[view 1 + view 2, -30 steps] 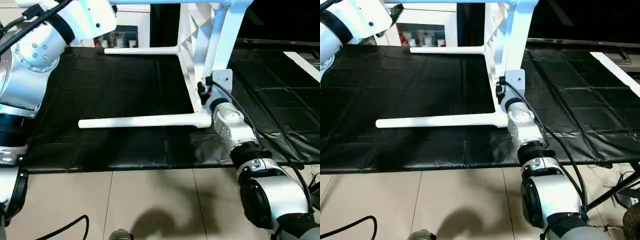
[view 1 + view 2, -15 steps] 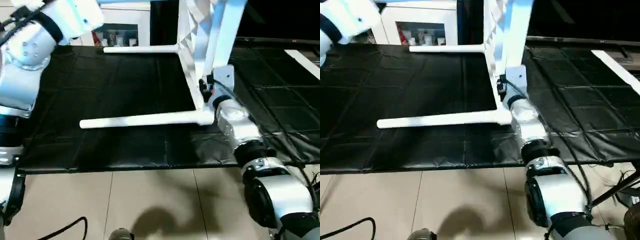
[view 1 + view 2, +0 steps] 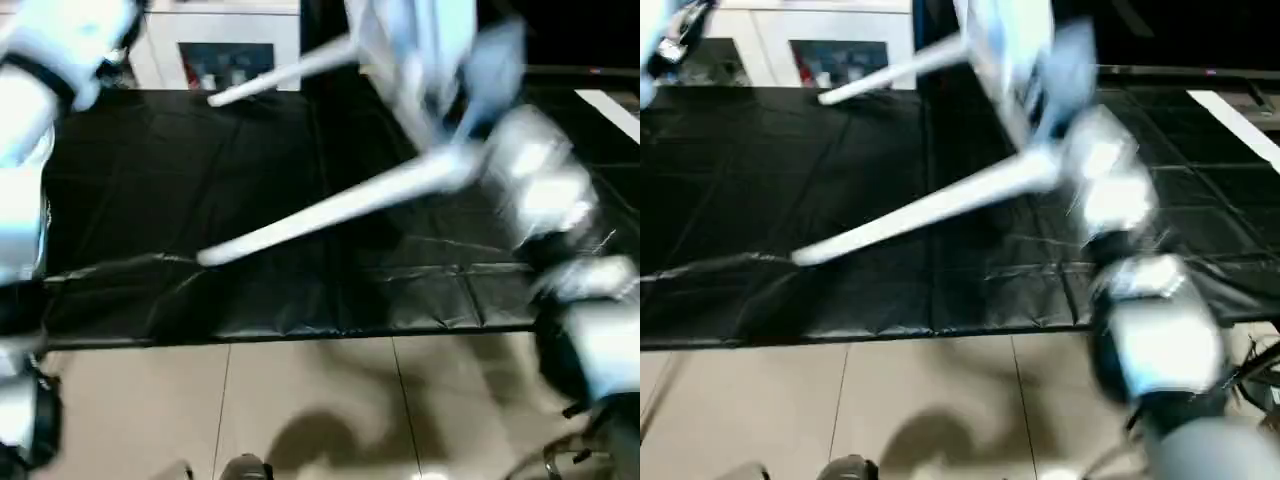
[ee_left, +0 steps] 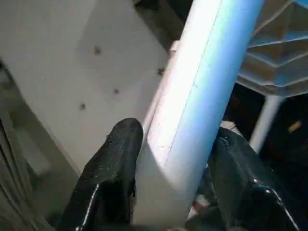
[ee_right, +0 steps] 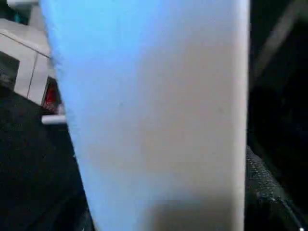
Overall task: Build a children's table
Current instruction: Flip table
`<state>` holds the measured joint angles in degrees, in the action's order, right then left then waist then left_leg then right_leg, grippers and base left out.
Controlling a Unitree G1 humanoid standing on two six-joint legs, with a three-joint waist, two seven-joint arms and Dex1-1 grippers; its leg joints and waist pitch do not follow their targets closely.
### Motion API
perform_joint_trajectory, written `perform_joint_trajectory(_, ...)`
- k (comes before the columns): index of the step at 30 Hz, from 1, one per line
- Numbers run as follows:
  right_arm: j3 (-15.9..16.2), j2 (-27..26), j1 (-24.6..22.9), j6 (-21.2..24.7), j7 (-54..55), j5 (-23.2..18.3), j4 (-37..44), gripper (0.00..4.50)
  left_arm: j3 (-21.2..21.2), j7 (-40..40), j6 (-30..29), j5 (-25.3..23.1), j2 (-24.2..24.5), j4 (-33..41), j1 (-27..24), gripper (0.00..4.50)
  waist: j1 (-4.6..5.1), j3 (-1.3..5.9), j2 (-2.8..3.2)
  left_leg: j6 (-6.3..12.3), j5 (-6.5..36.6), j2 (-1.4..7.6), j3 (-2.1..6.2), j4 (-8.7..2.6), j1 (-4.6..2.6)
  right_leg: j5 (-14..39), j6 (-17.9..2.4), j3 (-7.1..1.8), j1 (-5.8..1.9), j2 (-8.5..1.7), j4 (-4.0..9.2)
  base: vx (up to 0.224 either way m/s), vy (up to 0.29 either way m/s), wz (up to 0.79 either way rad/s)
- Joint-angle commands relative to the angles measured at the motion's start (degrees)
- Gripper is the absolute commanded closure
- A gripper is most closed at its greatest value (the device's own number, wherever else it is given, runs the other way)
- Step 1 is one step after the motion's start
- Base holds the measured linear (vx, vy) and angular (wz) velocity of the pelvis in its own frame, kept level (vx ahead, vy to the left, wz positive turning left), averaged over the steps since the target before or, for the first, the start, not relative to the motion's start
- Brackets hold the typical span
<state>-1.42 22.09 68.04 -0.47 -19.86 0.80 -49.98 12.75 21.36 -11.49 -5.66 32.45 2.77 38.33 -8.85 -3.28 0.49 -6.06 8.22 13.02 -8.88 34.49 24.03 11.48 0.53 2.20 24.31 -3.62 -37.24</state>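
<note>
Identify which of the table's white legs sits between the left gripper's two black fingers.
The leg running up between the black fingers in the left wrist view; the thinner leg behind it stands free.

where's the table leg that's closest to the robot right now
In the left eye view the leg slants across the middle of the black mat, rising from its free end near the mat's front edge to the tabletop by the right arm.

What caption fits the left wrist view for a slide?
Left hand gripping a white table leg between its two black fingers, ribbed tabletop underside behind.
</note>
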Motion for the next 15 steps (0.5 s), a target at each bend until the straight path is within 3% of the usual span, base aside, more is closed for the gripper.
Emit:
perform_joint_trajectory(1, -3.3, 1.5, 5.8, -0.9, -3.7, -4.3, 2.0, 2.61, -1.8, 0.4, -5.3, 6.7, -5.7, -2.4, -5.7, 2.47, 0.34, 4.72, -0.79, -0.68, 9.0, -0.74, -1.42, -2.55, -1.83, 0.9, -12.1, -1.44, -3.06, -2.24, 3.05, 0.0, 0.0, 0.0)
perform_joint_trajectory(5, -1.4, 2.6, 6.2, 2.0, -9.9, -4.1, 1.3, 2.61, -2.8, -0.4, -6.3, 6.5, -8.2, -0.7, -8.7, 2.49, 0.16, 4.24, -1.02, -0.87, 13.7, -0.6, -1.24, -2.91, -2.08, 7.8, -10.4, -1.32, -2.67, -2.34, 3.82, 0.0, 0.0, 0.0)
perform_joint_trajectory(6, -1.0, 2.7, 6.1, 2.2, -10.6, -3.8, 1.1, 2.26, -2.8, -0.4, -6.5, 6.5, -8.5, -0.4, -8.9, 2.49, 0.18, 4.18, -1.14, -1.02, 14.4, -0.55, -1.2, -3.0, -2.17, 8.9, -10.0, -1.3, -2.63, -2.36, 3.91, 0.0, 0.0, 0.0)
perform_joint_trajectory(8, -0.5, 2.2, 6.0, 1.7, -11.1, -3.6, 0.3, 2.05, -2.7, -0.5, -7.1, 6.4, -9.0, -0.2, -8.7, 2.5, 0.22, 3.74, -1.45, -1.72, 18.8, -0.74, -1.14, -3.32, -2.56, 15.8, -8.4, -1.26, -2.38, -2.64, 4.65, 0.0, 0.0, 0.0)
perform_joint_trajectory(10, -0.8, 1.4, 6.3, 1.1, -11.5, -3.7, -0.3, 1.86, -2.3, -0.2, -7.7, 6.5, -8.9, -0.5, -7.9, 2.5, 0.34, 3.81, -1.38, -1.79, 21.2, -0.82, -1.01, -3.42, -2.9, 18.8, -7.3, -1.27, -2.27, -2.81, 4.87, 0.0, 0.0, 0.0)
perform_joint_trajectory(15, -1.5, 0.7, 6.7, -0.5, -11.0, -4.0, -0.5, 1.44, -2.0, -0.3, -8.3, 6.4, -8.7, -1.0, -7.0, 2.51, 0.66, 3.88, -0.95, -1.87, 22.2, -0.8, -0.86, -3.62, -2.94, 19.2, -7.4, -1.18, -2.01, -2.83, 5.1, 0.0, 0.0, 0.0)
